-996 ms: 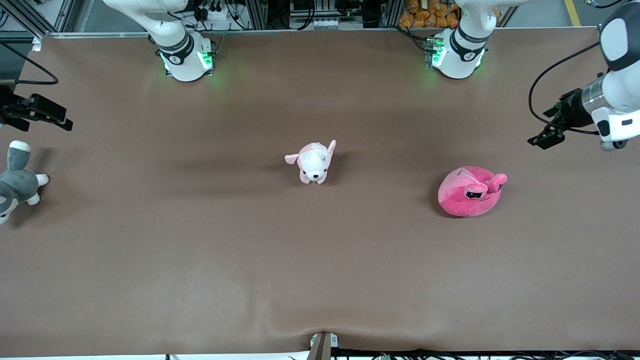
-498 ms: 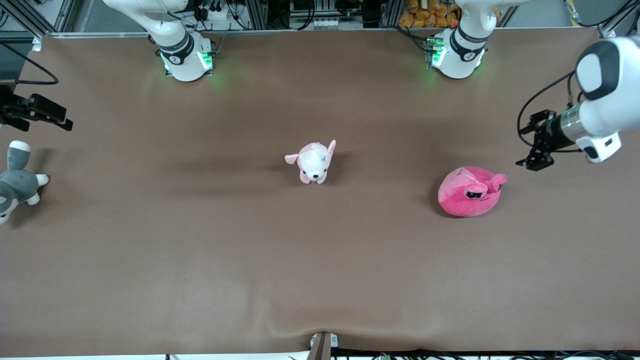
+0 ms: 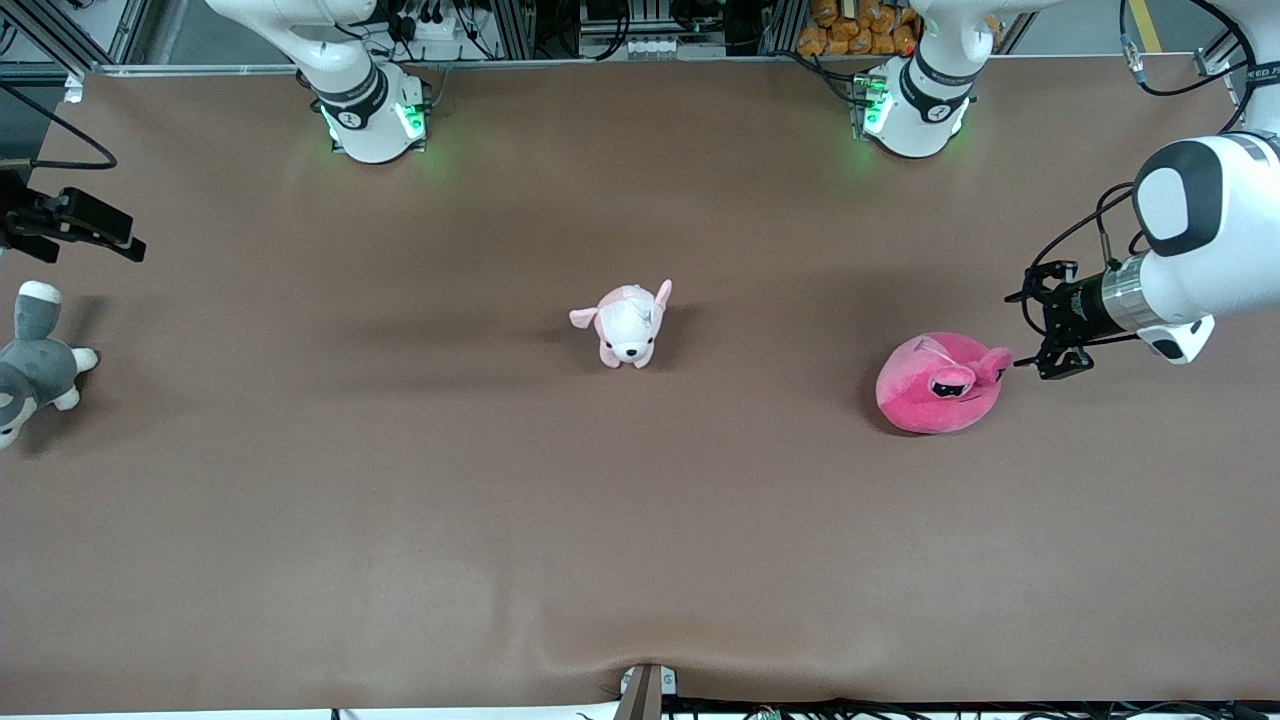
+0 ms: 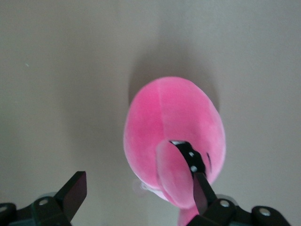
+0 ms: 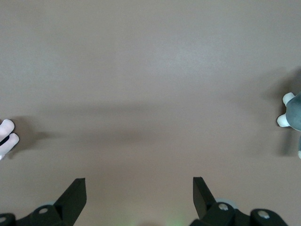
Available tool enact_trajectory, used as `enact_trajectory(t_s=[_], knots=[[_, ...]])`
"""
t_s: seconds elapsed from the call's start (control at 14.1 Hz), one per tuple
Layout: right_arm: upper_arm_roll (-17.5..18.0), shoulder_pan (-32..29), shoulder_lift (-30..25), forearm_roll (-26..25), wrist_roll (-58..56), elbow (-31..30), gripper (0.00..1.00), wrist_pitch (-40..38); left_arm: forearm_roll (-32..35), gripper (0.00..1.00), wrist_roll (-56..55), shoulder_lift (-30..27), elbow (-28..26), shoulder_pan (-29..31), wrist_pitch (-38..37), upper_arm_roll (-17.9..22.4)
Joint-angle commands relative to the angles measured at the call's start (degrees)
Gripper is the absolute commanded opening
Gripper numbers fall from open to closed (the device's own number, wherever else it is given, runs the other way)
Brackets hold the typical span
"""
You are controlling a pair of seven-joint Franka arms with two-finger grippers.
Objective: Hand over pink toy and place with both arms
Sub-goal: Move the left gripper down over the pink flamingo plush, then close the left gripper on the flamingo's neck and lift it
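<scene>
The pink toy (image 3: 938, 384), a soft rounded hot-pink plush blob with half-lidded black eyes, is sitting on the matte brown table (image 3: 640, 520) toward the left arm's end, the left tool (image 3: 1032, 328) hovering wide-spread just beside it (the right tool (image 3: 75, 228), also spread, is waiting above the table's right-arm end).

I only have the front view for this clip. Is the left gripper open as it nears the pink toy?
Observer: Yes. The left wrist view shows the left gripper open, one finger in front of the pink toy, the other over bare table.
Operator: Is it gripping anything yet?
Observer: No. The toy lies on the table, nothing clamped.
Operator: The right gripper is at the frame edge. Open too?
Observer: The right wrist view shows the right gripper open over bare table, with a grey plush at one edge of that view.
</scene>
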Motion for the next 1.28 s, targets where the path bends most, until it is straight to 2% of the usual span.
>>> enact_trajectory(t_s=[0.0, 0.71, 0.85, 0.92, 1.07, 1.21], knots=[[0.41, -0.59, -0.3, -0.71, -0.12, -0.18, 1.0, -0.04, -2.26, 1.0, -0.94, 1.82, 1.48, 0.5, 1.6, -0.2], [0.41, -0.5, -0.22, -0.71, -0.03, 0.35, 1.0, 1.36, -3.41, 0.98, -0.94, 5.68, 1.56, 0.42, 5.21, -0.2], [0.32, -2.07, -0.3, 0.69, -0.46, 0.69, 1.0, 1.45, -4.2, 0.85, -0.94, 6.12, 1.56, 0.42, 5.56, -0.2], [0.23, -3.3, -0.3, 3.39, -0.73, 1.04, 1.0, 1.37, -4.64, 0.78, -0.94, 6.21, 1.56, 0.42, 5.56, -0.2], [0.41, -3.4, -0.3, 3.95, -0.73, 0.7, 1.0, 1.36, -4.99, 0.57, -0.94, 7.0, 1.82, 0.16, 5.56, -0.2], [0.41, -3.14, 0.83, 1.85, -0.47, 0.52, 1.0, 1.54, -4.99, 0.34, -0.94, 7.53, 2.62, -0.11, 5.56, -0.28]])
